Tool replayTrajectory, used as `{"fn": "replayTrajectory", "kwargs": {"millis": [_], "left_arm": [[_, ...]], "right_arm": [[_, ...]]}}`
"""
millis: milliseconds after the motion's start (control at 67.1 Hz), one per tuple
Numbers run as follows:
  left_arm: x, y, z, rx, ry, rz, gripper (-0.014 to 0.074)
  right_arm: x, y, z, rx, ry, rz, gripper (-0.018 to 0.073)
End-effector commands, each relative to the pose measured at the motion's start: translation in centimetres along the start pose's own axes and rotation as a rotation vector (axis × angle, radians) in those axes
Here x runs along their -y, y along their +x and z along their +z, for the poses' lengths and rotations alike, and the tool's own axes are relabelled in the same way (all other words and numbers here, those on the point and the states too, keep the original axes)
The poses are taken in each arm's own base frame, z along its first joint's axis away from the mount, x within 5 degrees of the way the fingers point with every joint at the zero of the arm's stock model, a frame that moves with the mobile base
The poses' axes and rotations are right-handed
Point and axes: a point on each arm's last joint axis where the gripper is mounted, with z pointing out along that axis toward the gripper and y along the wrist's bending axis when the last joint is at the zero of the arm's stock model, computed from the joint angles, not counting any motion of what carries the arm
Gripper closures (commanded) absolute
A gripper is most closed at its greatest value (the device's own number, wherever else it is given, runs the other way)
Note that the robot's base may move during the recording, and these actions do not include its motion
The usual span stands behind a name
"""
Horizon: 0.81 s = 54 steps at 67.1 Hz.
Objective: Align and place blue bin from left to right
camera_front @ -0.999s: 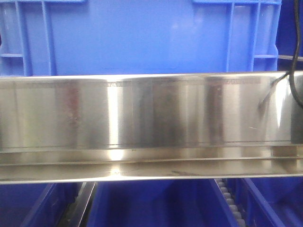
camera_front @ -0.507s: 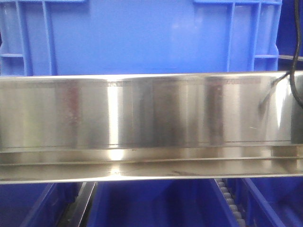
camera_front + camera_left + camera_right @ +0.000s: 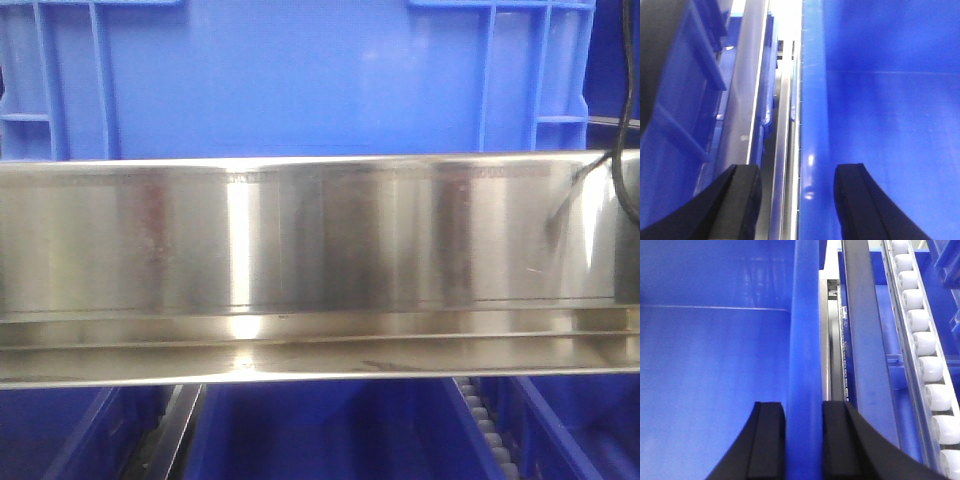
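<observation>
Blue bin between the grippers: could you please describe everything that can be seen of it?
The blue bin is bright-blue, glossy, rigid-looking plastic, with a smooth inside and a thick rim. The right gripper is shut on its right wall, one finger on each side. The left gripper, open, straddles the left wall. Alongside both walls run steel rails.

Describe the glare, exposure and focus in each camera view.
Front view: bright glare streak on the steel panel, with smeared reflections. Left wrist view: blown-out white strip at top, left gripper soft-edged. Right wrist view: blue bin evenly lit, rim clear.
</observation>
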Motion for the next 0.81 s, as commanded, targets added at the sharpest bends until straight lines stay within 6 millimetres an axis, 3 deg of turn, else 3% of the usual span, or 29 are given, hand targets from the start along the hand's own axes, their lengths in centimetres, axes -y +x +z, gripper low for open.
{"fn": "replayTrajectory", "kwargs": {"millis": [0, 179, 388, 790], "left_arm": [[-0.3, -0.2, -0.1, 0.012, -0.006, -0.010, 0.0330], [-0.1, 0.6, 0.9, -0.030, -0.014, 0.003, 0.0327], [-0.1, 1.0, 1.4, -0.050, -0.021, 0.010, 0.0253], [0.3, 1.1, 1.6, -0.054, 0.005, 0.002, 0.0260]], "right_arm": [[0.2, 0.0, -0.1, -0.010, 0.014, -0.009, 0.0637], [0.2, 0.0, -0.1, -0.008, 0.014, -0.009, 0.0637], [0.2, 0.0, -0.1, -0.006, 0.013, -0.009, 0.0637], [0.2, 0.0, -0.1, -0.006, 0.013, -0.009, 0.0637]]}}
